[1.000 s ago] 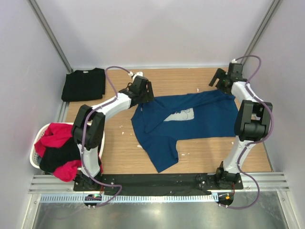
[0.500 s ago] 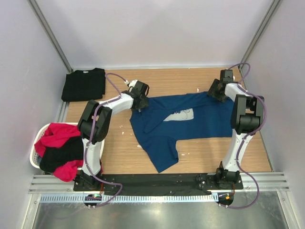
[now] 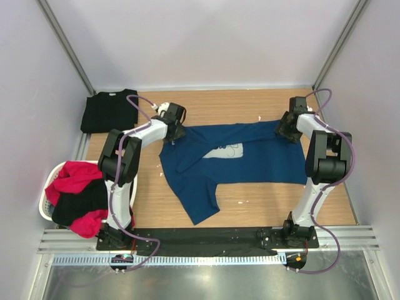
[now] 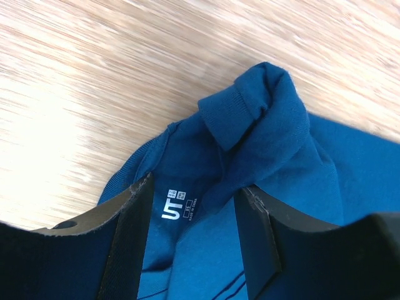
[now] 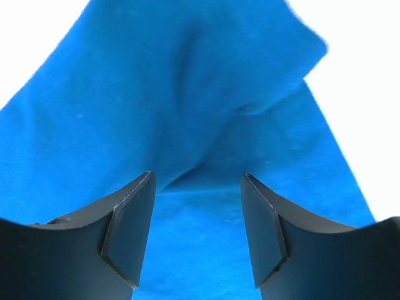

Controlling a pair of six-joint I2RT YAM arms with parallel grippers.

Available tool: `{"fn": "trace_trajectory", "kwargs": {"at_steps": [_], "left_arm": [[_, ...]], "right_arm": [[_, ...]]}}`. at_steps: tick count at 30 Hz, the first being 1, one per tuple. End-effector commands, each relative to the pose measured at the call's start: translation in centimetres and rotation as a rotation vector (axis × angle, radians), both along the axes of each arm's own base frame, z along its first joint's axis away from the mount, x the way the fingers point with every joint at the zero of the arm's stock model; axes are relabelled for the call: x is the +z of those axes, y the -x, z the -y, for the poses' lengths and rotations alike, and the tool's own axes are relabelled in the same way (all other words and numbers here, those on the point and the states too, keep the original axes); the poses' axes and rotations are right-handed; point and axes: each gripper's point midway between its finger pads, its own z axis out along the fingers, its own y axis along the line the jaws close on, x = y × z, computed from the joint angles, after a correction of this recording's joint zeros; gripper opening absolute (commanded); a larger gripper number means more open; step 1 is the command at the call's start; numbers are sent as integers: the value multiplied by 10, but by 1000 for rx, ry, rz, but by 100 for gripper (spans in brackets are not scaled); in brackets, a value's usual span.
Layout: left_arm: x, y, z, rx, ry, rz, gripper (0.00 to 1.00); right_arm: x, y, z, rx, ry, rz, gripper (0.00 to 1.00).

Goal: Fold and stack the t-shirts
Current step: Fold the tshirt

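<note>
My left gripper (image 3: 172,131) was down at the far left end of the navy t-shirt (image 3: 250,159), and its 2 fingers were partly closed with the collar (image 4: 250,106) bunched up between them. In my left wrist view the white neck label (image 4: 178,205) sat right between the fingers, which stood apart around the cloth at the neckline. My right gripper (image 3: 286,130) was at the shirt's far right corner, also partly closed. In its wrist view the blue fabric lay loose below the 2 open fingers, not pinched.

The navy t-shirt lay spread across the middle of the wooden table (image 3: 262,197), between my 2 grippers, with its pale print (image 3: 226,150) facing up and folds running across it. 1 part of it trailed toward the near edge, left of centre.

A folded black t-shirt (image 3: 110,110) lay in the far left corner, well apart from the navy one. A white basket (image 3: 45,203) beside my left arm's base held a red t-shirt (image 3: 75,178) and another black one (image 3: 78,203), both crumpled.
</note>
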Motion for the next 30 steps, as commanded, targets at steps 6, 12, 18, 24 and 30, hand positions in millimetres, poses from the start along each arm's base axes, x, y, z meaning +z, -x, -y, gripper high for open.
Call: {"fn": "trace_trajectory", "kwargs": {"at_steps": [6,12,18,24,30], "left_arm": [[26,-9,-7,-99,7,25,59],[83,-18,0,-147,35,130,81],[118,3,-5,-74,111,177,93],[108,29,-1,-41,202,123,93],[106,45,-3,-20,230,90,93]], "right_arm": [[71,-25,23,-81,92,119,62],[93,-49,58,-197,126,179,57],[69,-48,82,-318,97,164,56],[36,-46,87,-340,84,113,54],[16,-48,86,-348,59,106,50]]}}
